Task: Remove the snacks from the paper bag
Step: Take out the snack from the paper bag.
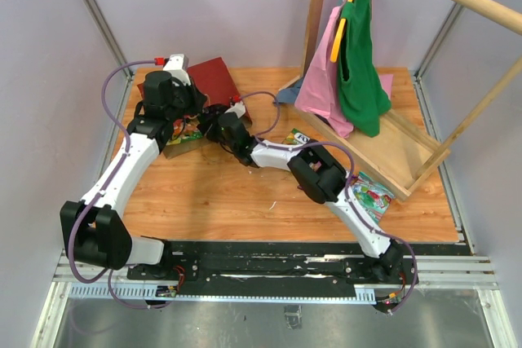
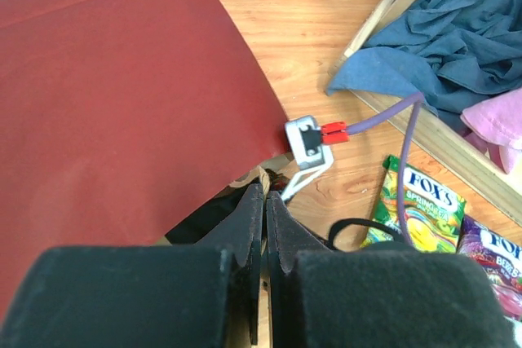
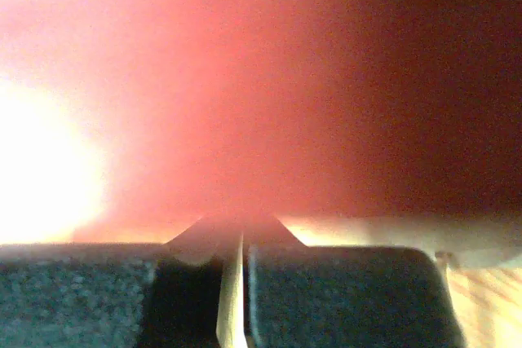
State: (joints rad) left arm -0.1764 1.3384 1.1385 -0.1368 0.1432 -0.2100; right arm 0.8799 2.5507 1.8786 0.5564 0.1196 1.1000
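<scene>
**Both pincers pressed together at the bag mouth**

The paper bag (image 1: 214, 79) lies on its side at the far left of the table (image 1: 245, 201), dark red face up, mouth toward the arms. In the left wrist view its red panel fills the left half, and a scrap of brown lip shows right at the fingertips.

Left gripper (image 2: 265, 201): fingers pressed together, tips at the bag's lower edge. Can't tell whether paper is caught between them.

Right gripper (image 3: 236, 230): fingers also pressed together. A pale sliver shows in the seam; can't tell what it is. Its camera gives only red blur with bright glare on the left. From overhead its tip sits at the bag mouth, just beside the left one.

Snacks lying out on the table:
- A yellow-green packet (image 2: 420, 209) and a purple packet (image 2: 489, 262) lie side by side near the wooden frame (image 1: 408, 152).
- A green packet (image 1: 371, 193) lies beside the right arm, at the frame's near corner.

A bunch of colourful packets (image 1: 183, 132) sits under the left arm, in the bag's open mouth.

The rest of the bag's inside is hidden.

The frame takes up the right half of the table, with a blue cloth (image 2: 440, 30) heaped at its left end. A pink garment (image 1: 322, 79) and a green garment (image 1: 359, 63) hang on hangers above it.
</scene>
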